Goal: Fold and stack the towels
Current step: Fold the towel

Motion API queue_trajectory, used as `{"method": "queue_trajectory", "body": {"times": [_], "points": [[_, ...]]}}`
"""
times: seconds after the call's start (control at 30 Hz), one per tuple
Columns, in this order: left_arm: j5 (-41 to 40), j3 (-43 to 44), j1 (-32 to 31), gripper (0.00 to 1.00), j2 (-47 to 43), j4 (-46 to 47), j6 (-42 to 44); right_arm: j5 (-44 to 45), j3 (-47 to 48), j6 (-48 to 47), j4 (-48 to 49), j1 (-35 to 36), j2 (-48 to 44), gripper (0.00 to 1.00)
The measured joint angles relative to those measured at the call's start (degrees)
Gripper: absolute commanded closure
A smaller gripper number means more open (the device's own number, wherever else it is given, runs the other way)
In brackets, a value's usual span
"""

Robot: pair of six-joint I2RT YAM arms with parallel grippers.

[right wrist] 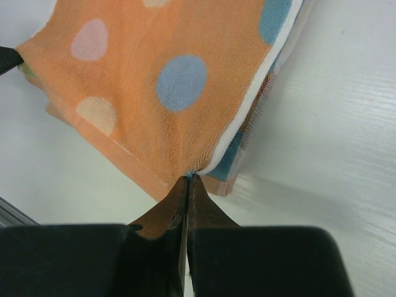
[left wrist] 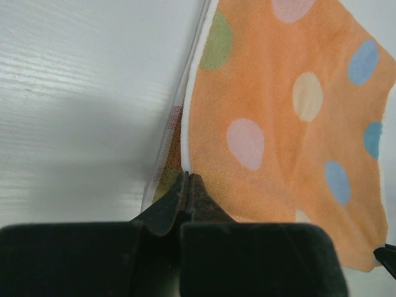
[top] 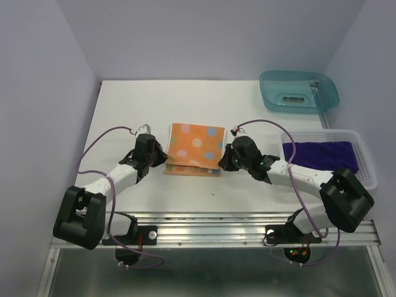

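The left arm [top: 117, 178] and right arm [top: 306, 177] share white rounded links, chunky black joint blocks [top: 80, 215] and looping purple cables [top: 93, 148]. Black fingers [left wrist: 167, 210] taper to thin tips. Red and green lights [top: 300, 252] glow under the right arm.

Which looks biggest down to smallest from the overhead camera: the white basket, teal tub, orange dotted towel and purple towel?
1. white basket
2. teal tub and orange dotted towel: these look about alike, and the tub sits farther back, so I won't rank them.
3. purple towel, lying inside the basket
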Motion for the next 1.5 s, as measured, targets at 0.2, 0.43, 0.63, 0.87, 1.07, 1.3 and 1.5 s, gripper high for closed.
{"method": "queue_trajectory", "body": {"times": [0.2, 0.43, 0.63, 0.87, 1.07, 1.3, 1.5], "points": [[-0.1, 0.0, -0.4, 1.0, 2.2, -1.1, 0.0, -0.5, -2.5, 1.2, 0.3, 0.0, 1.7, 0.85], [-0.4, -0.2, -0.7, 0.51, 2.2, -2.9, 0.3, -1.7, -3.0, 2.1, 0.4, 0.0, 3.7, 0.38], [-0.8, -0.2, -0.7, 0.01, 0.1, -5.7, 1.0, -2.3, -3.0, 1.4, -0.2, 0.0, 3.4, 0.0], [-0.7, 6.1, -0.7, 0.01, -1.6, -7.1, 4.4, 6.9, 0.8, 0.8, -5.1, 0.2, 0.9, 0.0], [0.7, 18.9, -0.3, 0.01, 8.7, -5.2, 9.3, 13.6, 9.6, -2.9, -5.7, -2.1, 3.3, 0.0], [3.8, 35.3, 1.2, 0.11, 26.1, -5.9, 14.5, 11.1, 17.9, -7.8, -6.0, -11.1, 12.7, 0.0], [4.0, 41.0, 2.0, 0.38, 34.1, -10.0, 17.3, 10.2, 23.6, -11.9, -7.5, -13.9, 19.8, 0.0]]}}
